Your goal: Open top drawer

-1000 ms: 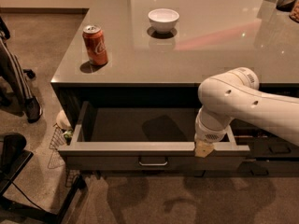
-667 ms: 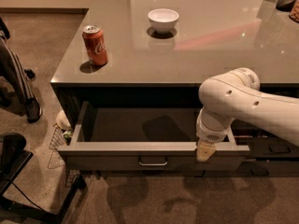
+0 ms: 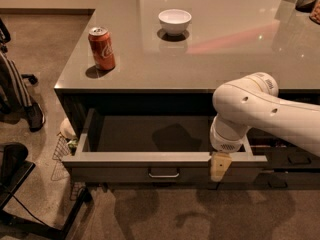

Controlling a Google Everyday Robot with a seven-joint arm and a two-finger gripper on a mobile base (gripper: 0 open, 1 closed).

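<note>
Top drawer (image 3: 115,173): it is standing pulled well out from under the counter's front edge, so you are seeing straight down into its smooth, bare interior.
Handle (image 3: 163,174): the small metal bar is sitting at the centre of the drawer's dark front, and nothing is touching it.
Gripper (image 3: 220,166): it is hanging at the right part of the drawer's front rail, with its tan tip lying over the outer face of the front, well to the right of the handle.
Grip state: you cannot tell whether it is spread or closed, as the wrist is hiding the far side.
Arm (image 3: 265,111): the white arm is reaching in from your right and bending down over the drawer's right end.
Counter (image 3: 225,59): the glossy grey top is carrying two things, well apart from each other.
Can (image 3: 101,48): the red can is standing upright near the left front corner.
Bowl (image 3: 175,21): the white bowl is sitting farther back, near the middle.
Wire basket (image 3: 61,154): it is resting on the floor just beside the drawer's left end.
</note>
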